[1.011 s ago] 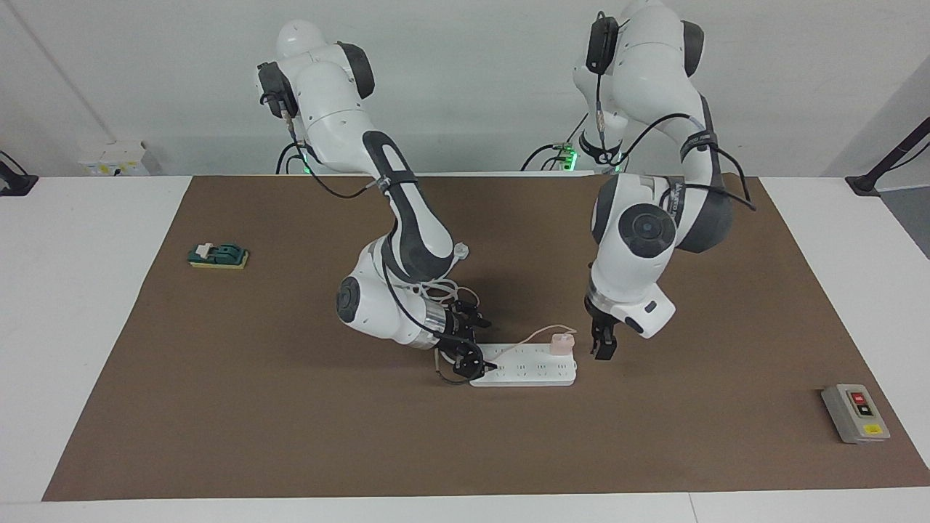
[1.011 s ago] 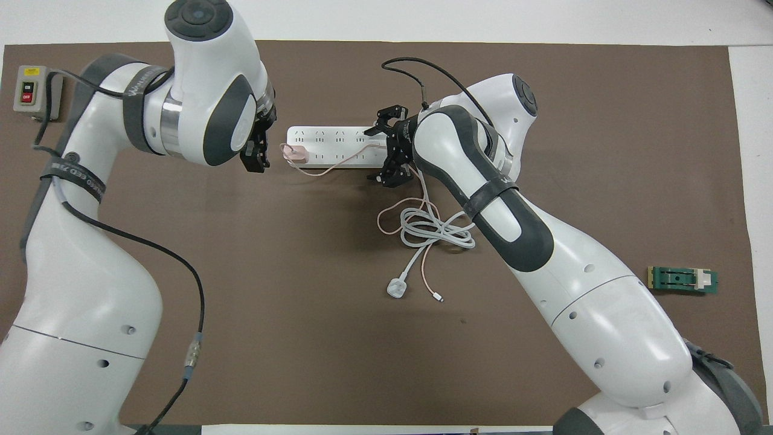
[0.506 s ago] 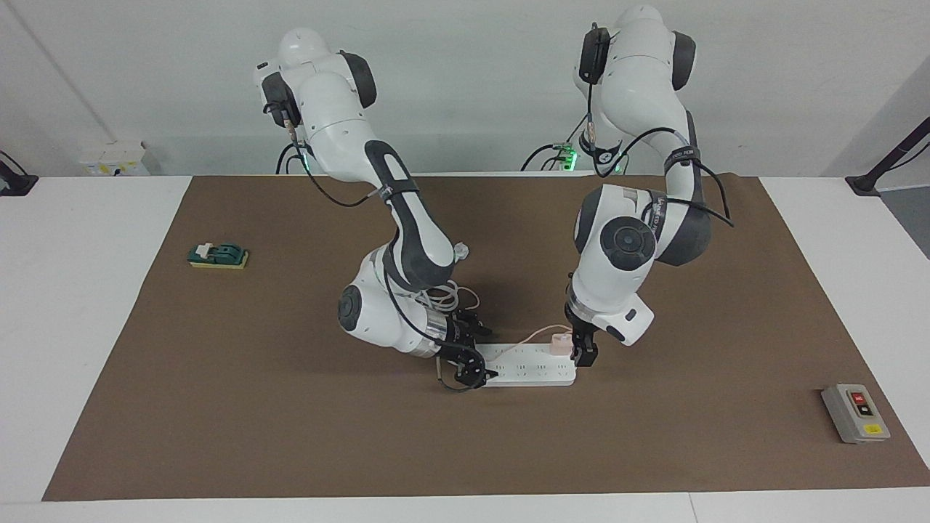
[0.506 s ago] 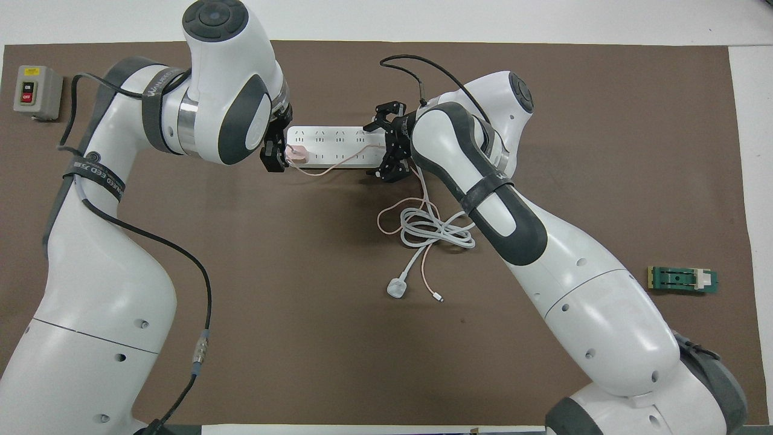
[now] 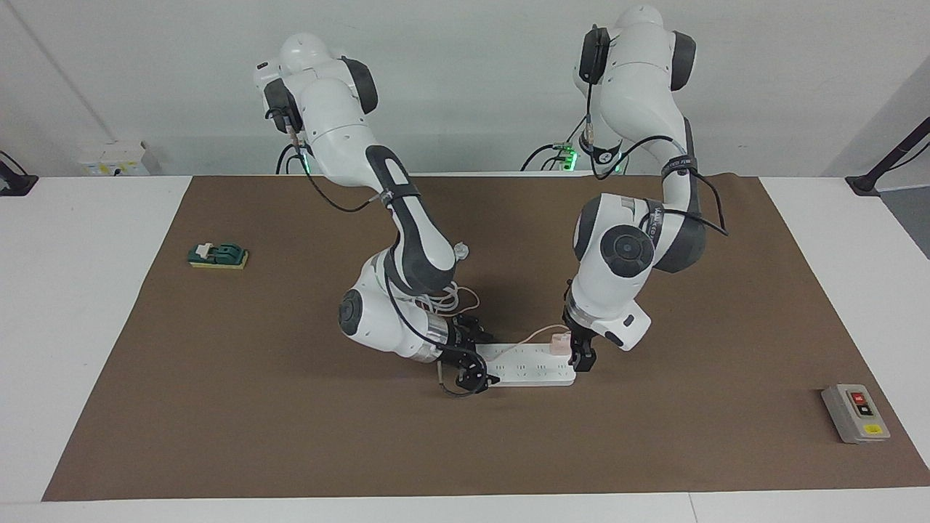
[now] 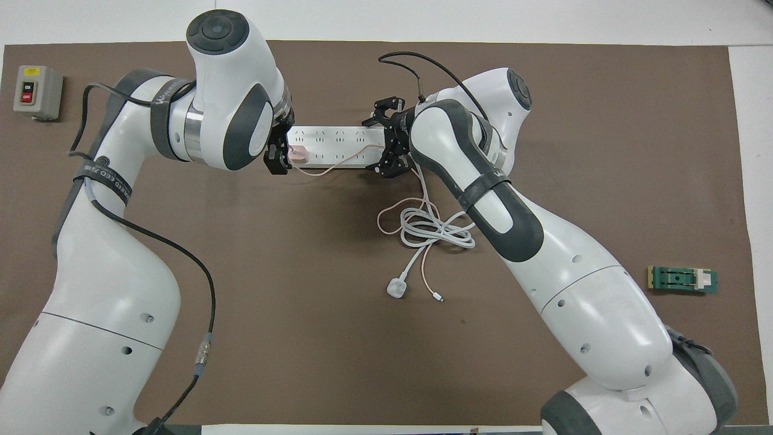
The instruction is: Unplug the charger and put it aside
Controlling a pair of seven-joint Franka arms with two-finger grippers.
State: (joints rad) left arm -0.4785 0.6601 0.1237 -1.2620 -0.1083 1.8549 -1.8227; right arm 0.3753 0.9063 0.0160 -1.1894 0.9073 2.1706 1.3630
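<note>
Charger [image 5: 559,343] sits plugged into the strip [image 5: 530,371] at its left-arm end, at the 9 o'clock end in the overhead view. Your left gripper [image 5: 583,358] is spread just beside it, not yet clenched. Expect a light, rigid, smooth cube: pinch its flat sides and pull straight up. The right gripper [image 5: 468,363] straddles the strip's 3 o'clock end, splayed.

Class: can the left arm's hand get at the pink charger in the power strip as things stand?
Probably yes: the left hand, open, is at the charger; the right hand is at the power strip's other end.
</note>
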